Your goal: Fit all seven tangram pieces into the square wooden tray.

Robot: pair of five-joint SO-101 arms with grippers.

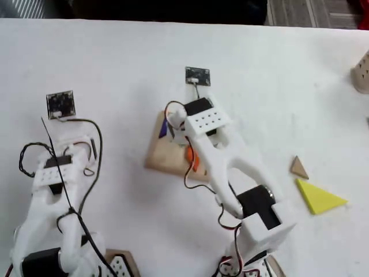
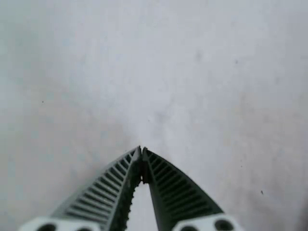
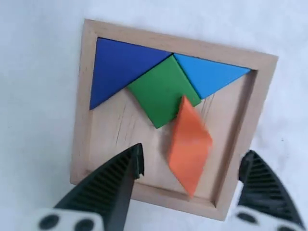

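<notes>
One white table (image 1: 115, 57) bears the wooden tray (image 3: 192, 46) beneath the wide-spread right gripper (image 3: 192, 154); the left gripper (image 2: 141, 153), tips together, faces bare tabletop; dark background (image 1: 173, 8) lies beyond.

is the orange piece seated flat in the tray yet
Not seated: the orange piece is inside the tray, but its tip overlaps the green square.

Both arms (image 1: 226, 158) are white plastic with black motors (image 1: 258, 203) and looping red and black cables (image 1: 97, 151) — left claw (image 2: 142, 155) and right claw (image 3: 192, 159) dark, ribbed.

Right gripper (image 3: 192, 161) spread wide above tray (image 3: 82, 130); orange piece (image 3: 189, 144) askew inside.
</notes>
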